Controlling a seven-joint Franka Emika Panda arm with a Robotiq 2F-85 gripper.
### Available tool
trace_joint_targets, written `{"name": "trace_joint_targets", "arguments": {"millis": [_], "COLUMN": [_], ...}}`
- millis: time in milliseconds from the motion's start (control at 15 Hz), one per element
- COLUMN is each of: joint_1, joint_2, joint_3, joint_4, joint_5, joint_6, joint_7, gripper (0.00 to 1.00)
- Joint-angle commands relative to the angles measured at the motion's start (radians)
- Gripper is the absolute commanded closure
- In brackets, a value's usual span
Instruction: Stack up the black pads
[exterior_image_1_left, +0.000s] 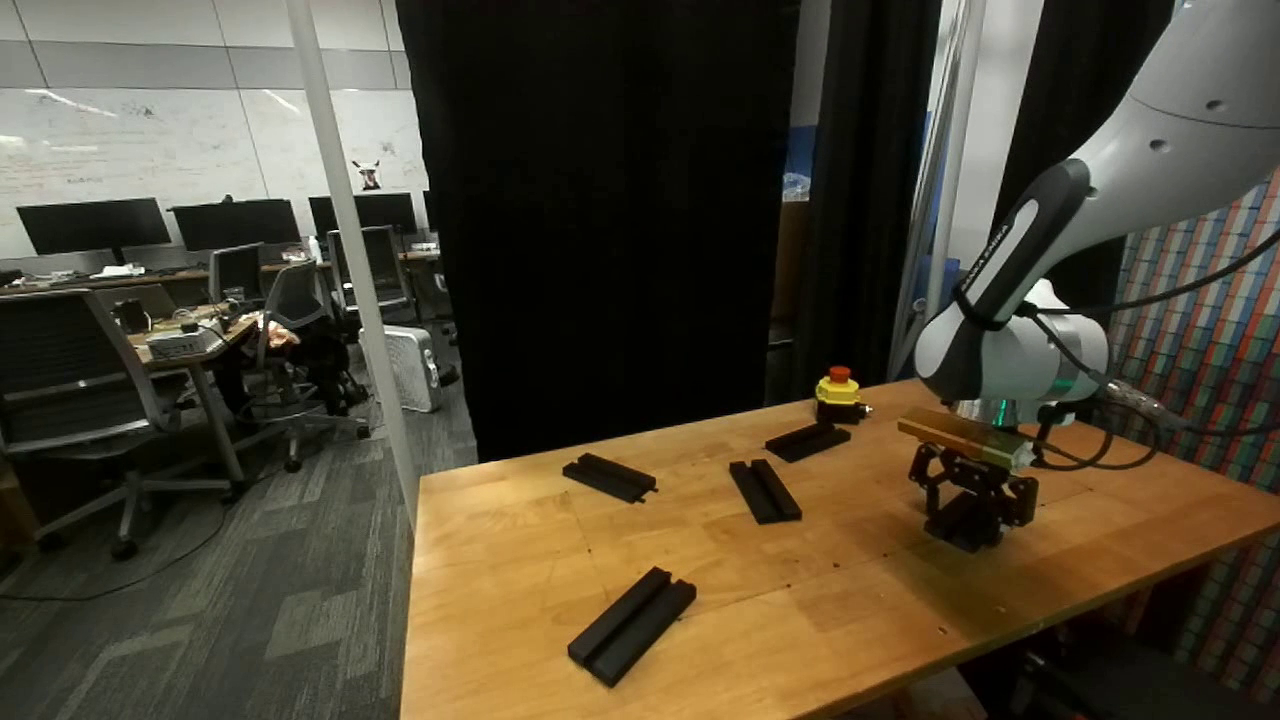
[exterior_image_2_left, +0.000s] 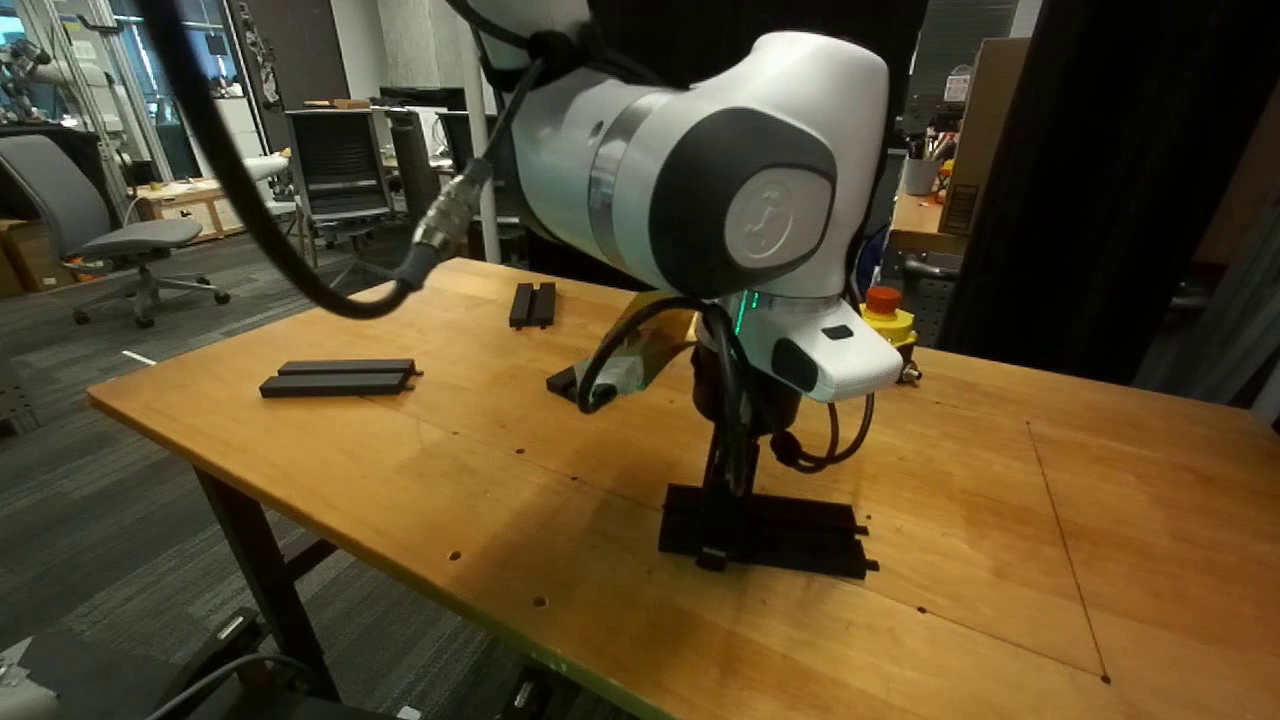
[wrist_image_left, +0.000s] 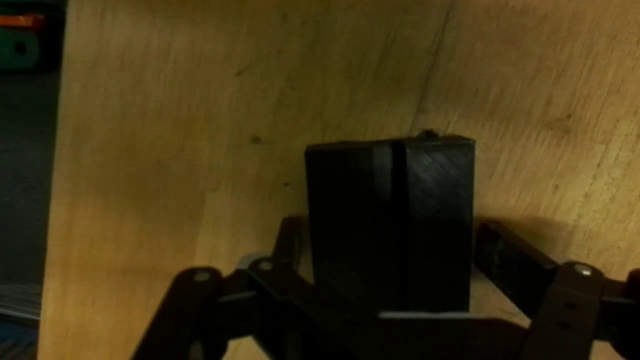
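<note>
In the wrist view one grooved black pad (wrist_image_left: 440, 185) lies flat on the table between the fingers of my gripper (wrist_image_left: 390, 230). The gripper is open around it; a narrow gap shows on the left, while the right fingertip sits very close to the pad's edge. From an exterior view my gripper (exterior_image_2_left: 725, 530) reaches down over this same pad (exterior_image_2_left: 810, 525). Several more black pads lie apart: a near one (exterior_image_1_left: 615, 620), a far one (exterior_image_1_left: 605, 480), a middle one (exterior_image_1_left: 752, 492) and one by the button (exterior_image_1_left: 808, 442). The arm partly covers a pad (exterior_image_2_left: 562, 384).
A yellow-and-red button (exterior_image_1_left: 838, 390) stands at the table's back edge, close to one pad. Cables (exterior_image_2_left: 735, 400) hang beside the wrist. The wooden table's edge runs down the left of the wrist view, and a black curtain (exterior_image_1_left: 610, 220) hangs behind the table.
</note>
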Motion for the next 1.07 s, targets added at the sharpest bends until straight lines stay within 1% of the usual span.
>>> {"name": "trace_joint_targets", "arguments": {"millis": [0,67,200,400,533,667,733,867,1000], "joint_1": [0.03,0.033,0.04,0.071,0.103,0.136,0.147,0.166,0.185], "joint_2": [0.019,0.012,-0.008,-0.039,-0.073,-0.107,-0.12,-0.134,-0.127], "joint_3": [-0.019,-0.021,-0.025,-0.025,-0.02,-0.007,0.004,0.036,0.07], "joint_4": [0.021,0.022,0.022,0.023,0.035,0.064,0.078,0.114,0.155], "joint_5": [0.024,0.017,-0.01,-0.091,-0.19,-0.291,-0.325,-0.354,-0.334], "joint_6": [0.031,0.032,0.032,0.029,0.026,-0.004,-0.009,-0.01,-0.001], "joint_7": [-0.05,-0.055,-0.054,-0.047,-0.037,-0.015,-0.025,-0.066,-0.138], "gripper": [0.41,0.5,0.55,0.55,0.55,0.55,0.55,0.55,0.55]}}
